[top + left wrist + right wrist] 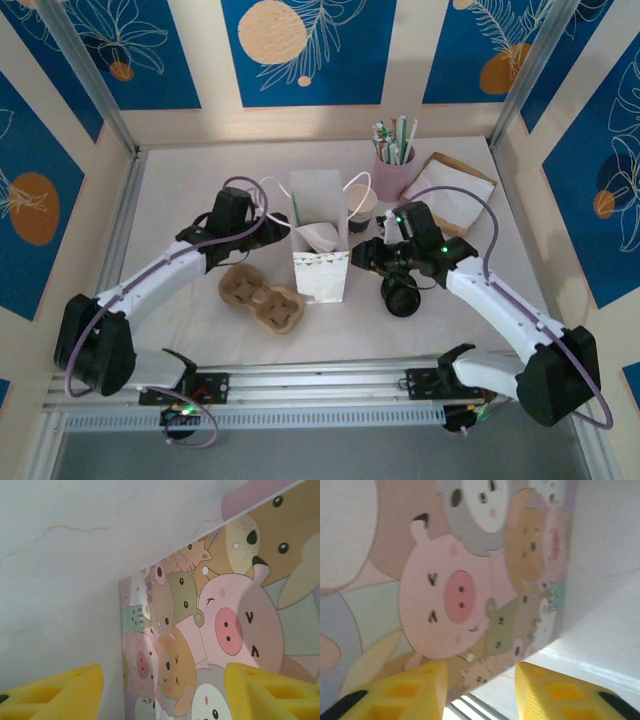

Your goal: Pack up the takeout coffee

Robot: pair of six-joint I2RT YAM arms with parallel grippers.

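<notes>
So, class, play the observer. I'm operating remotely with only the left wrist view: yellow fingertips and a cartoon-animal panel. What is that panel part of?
Observer: It is one side of a white paper bag that stands upright with its top open.
Operator: Where is the other arm working?
Observer: The right pincer is at the bag's opposite side. Its fingers are apart in the right wrist view.
Operator: Is anything lying close to the bag?
Observer: A brown cardboard cup carrier lies flat by the bag's near left corner.
</notes>
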